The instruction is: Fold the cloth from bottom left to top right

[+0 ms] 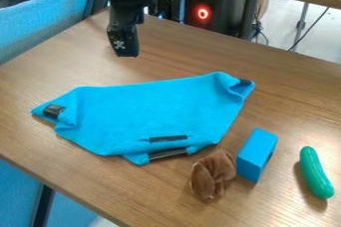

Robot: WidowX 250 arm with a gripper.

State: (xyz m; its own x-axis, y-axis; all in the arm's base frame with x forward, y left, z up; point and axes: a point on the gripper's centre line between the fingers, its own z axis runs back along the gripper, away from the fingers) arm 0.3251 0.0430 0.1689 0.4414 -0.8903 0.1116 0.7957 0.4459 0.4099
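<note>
Fingers [126, 47] hang above the bench [293, 91], upper left; spread or pressed together, I cannot tell. Blue cloth [153, 111] lies rumpled mid-frame.

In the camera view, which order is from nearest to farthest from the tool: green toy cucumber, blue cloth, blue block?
From the tool:
1. Blue cloth, spread just below it in the picture.
2. Blue block, beyond the cloth's lower right.
3. Green toy cucumber, near the picture's right edge.

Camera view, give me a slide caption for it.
End effector over a wooden table, beyond a rumpled blue cloth; brown fuzzy item, blue block and curved green toy nearby.
</note>
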